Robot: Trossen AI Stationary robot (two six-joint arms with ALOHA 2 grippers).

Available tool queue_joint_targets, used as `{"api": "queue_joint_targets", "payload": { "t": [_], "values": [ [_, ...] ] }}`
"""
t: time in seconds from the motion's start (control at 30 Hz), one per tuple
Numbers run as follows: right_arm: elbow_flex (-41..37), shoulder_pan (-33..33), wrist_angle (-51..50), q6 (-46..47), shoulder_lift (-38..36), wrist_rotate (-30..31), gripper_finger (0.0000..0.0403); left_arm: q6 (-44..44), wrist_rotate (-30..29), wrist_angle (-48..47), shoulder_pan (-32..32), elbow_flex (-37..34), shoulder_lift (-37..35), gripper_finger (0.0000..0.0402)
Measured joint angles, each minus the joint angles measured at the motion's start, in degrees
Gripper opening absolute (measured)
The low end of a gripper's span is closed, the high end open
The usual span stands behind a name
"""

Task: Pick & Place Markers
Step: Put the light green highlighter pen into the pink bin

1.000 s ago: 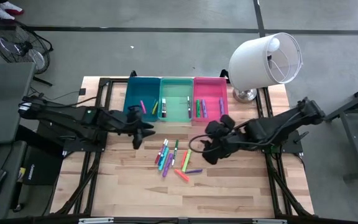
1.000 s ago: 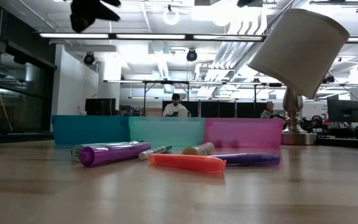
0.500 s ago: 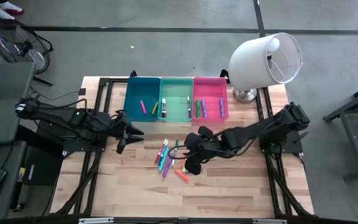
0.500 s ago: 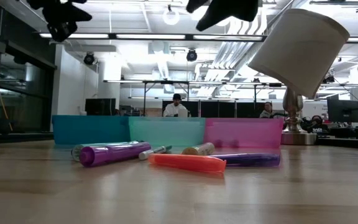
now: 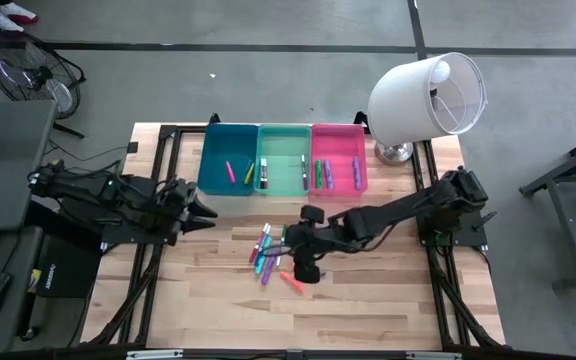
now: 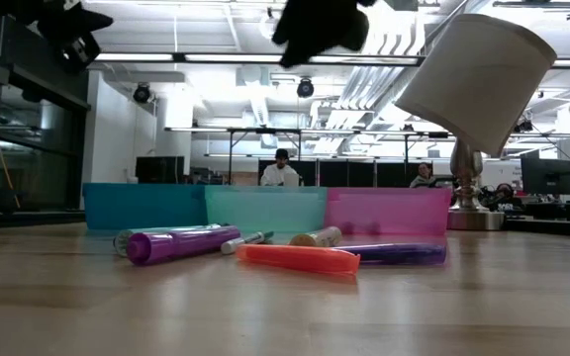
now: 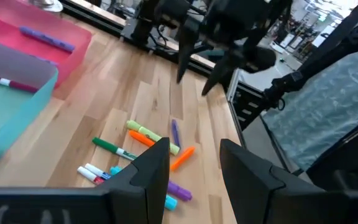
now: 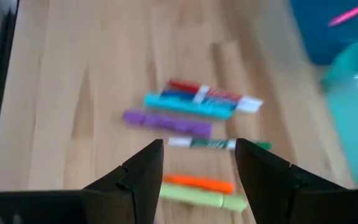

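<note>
Several markers (image 5: 266, 252) in pink, purple, teal, green and orange lie flat in a loose pile on the wooden table, in front of the bins. In the low view they lie as a row of markers (image 6: 295, 257). My right gripper (image 5: 306, 268) hovers open well above the pile's right side. Its wrist view shows the purple marker (image 8: 166, 122), green marker (image 8: 216, 144) and orange marker (image 8: 197, 183) past my right gripper (image 8: 199, 149). My left gripper (image 5: 206, 212) is open and empty, above the table left of the pile, and my left gripper (image 7: 194, 146) points at it.
A blue bin (image 5: 208, 168), mint green bin (image 5: 285, 188) and pink bin (image 5: 362, 170) stand side by side along the far edge, each holding a few markers. A white lamp (image 5: 428, 95) stands at the far right corner. Bare wood lies toward the near edge.
My right gripper has moved toward the table's left and near edge, from right of the pile to over it, and come a little lower. My left gripper has drawn back from the blue bin toward the table's left edge. The markers have not moved.
</note>
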Motion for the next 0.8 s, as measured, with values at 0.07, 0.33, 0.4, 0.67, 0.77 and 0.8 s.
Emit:
{"api": "queue_joint_targets", "payload": {
  "t": [0.07,0.33,0.4,0.67,0.77,0.8],
  "values": [
    [0.0,0.2,-0.1,-1.5,1.8,-2.4,0.0188,-0.6,0.5,0.3,0.0,-0.8,-0.6,0.014],
    [-0.1,-1.2,-4.2,46.5,8.3,-7.4,0.0188,-2.5,0.5,3.3,0.0,-2.1,-0.8,0.014],
    [-0.1,-1.6,-4.1,56.4,9.0,-7.4,0.0188,-2.5,0.4,3.2,0.0,-2.1,-0.8,0.014],
    [0.0,-1.8,-6.6,70.4,10.3,-5.4,0.0188,-2.4,0.3,3.2,0.0,-2.1,-0.8,0.014],
    [0.0,-1.5,-9.8,73.3,10.3,-5.1,0.0188,-2.4,0.3,3.2,0.0,-2.1,-0.8,0.014],
    [0.0,-1.3,-11.6,74.5,10.3,-4.7,0.0188,-2.4,0.3,3.2,0.0,-2.1,-0.8,0.014]
  ]
}}
